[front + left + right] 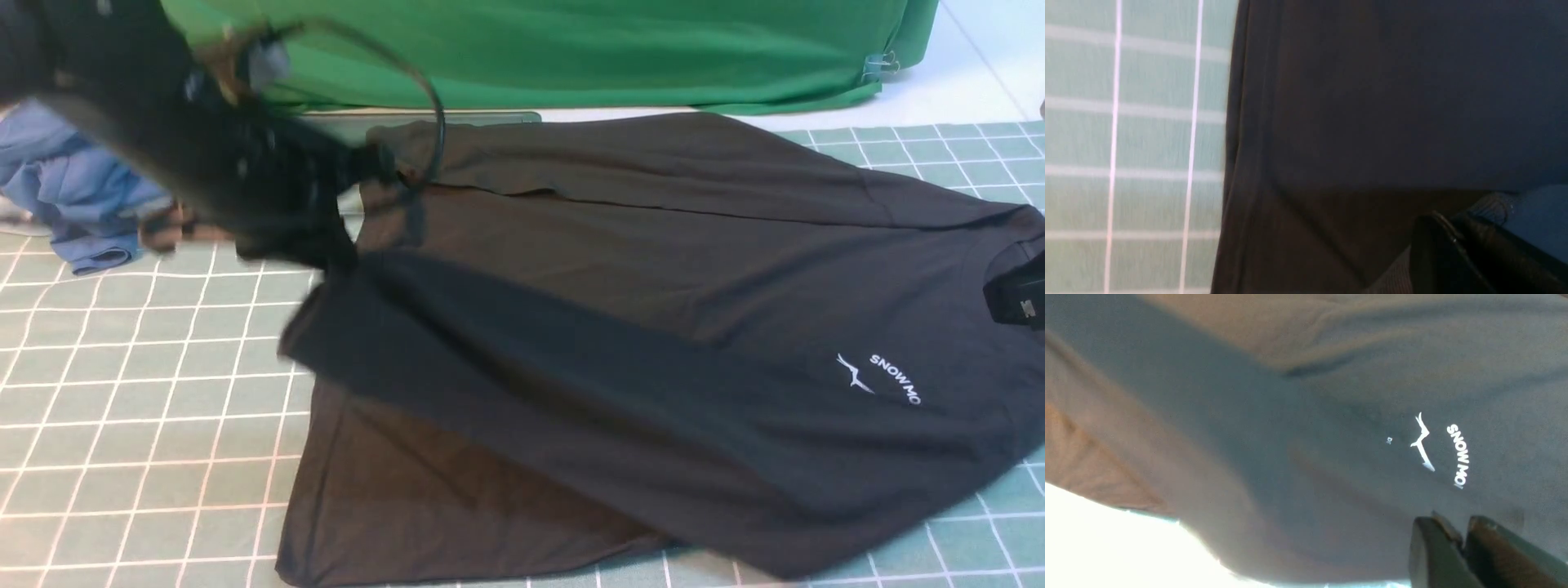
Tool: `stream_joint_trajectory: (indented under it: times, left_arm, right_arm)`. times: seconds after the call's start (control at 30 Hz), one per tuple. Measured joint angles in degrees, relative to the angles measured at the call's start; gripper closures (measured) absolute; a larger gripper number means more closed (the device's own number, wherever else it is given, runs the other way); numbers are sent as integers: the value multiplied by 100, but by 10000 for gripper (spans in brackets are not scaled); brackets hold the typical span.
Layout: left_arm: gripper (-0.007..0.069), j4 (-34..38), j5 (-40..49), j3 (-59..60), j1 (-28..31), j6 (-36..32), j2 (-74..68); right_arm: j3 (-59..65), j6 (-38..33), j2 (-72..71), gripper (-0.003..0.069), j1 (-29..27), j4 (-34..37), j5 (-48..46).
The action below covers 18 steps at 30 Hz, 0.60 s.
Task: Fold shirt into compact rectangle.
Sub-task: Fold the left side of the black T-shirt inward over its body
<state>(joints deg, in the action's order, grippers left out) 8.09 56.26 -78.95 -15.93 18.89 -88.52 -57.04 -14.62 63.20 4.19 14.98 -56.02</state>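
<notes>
One black shirt (653, 327) is spread on a table cover (147, 392) of pale green squares with white lines. One blue garment (73, 196) is seen at the far left and one big green cloth (571, 49) behind. Near the collar a white mountain line and the letters "SNOW MO" (894, 377) can be read. Two claws are counted: the left claw (331, 249) is closed on the shirt's lifted left edge, while the right claw (1016, 296), at the collar, is kept part open, and it cannot be told if cloth is pinched.
</notes>
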Motion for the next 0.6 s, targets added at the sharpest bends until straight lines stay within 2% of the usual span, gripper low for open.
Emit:
stream_joint_trajectory:
  times: [0.2, 0.43, 0.6]
  left_arm:
    - [604, -42, 5, -782, 12, 46, -369]
    - [604, -101, -208, -847, 203, 50, -1065]
    - [604, -140, -1101, -847, 579, 52, -1867]
  right_arm:
    - [0, 0, 0, 515, 0, 0, 12]
    - [0, 0, 0, 509, 0, 0, 14]
    - [0, 0, 0, 503, 0, 0, 14]
